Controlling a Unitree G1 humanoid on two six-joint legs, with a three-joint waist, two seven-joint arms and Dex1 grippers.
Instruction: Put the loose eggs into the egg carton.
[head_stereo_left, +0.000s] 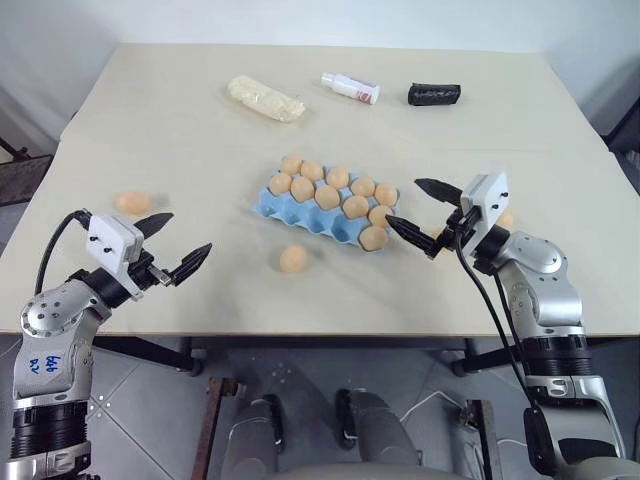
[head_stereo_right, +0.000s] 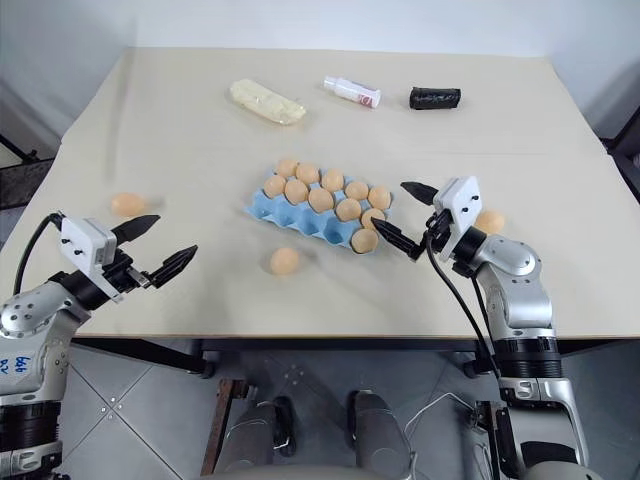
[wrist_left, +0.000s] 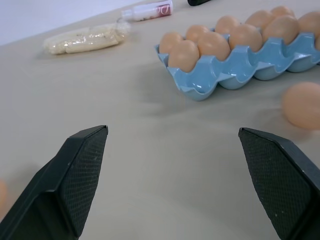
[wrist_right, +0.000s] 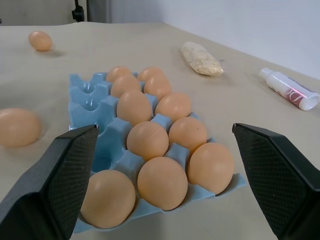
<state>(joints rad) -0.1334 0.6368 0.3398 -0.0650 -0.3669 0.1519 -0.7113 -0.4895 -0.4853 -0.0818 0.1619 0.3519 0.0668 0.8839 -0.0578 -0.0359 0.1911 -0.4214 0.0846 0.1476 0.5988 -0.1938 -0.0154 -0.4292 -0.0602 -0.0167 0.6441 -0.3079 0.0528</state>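
Blue egg carton (head_stereo_left: 300, 214) mid-surface, mostly filled, near row nearly empty. Loose eggs: one (head_stereo_left: 293, 259) just in front of carton, one (head_stereo_left: 132, 203) far off left, two (head_stereo_right: 490, 221) behind right gripper (head_stereo_left: 424, 217). Left gripper (head_stereo_left: 172, 246) near front-left edge. Both jaws spread wide, nothing pinched.

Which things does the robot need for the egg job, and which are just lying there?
Needed: carton; loose eggs on the table: one in front of the carton, one on the left, two by the right arm.

Lying about: yellow wrapped lump, white bottle, black roll.
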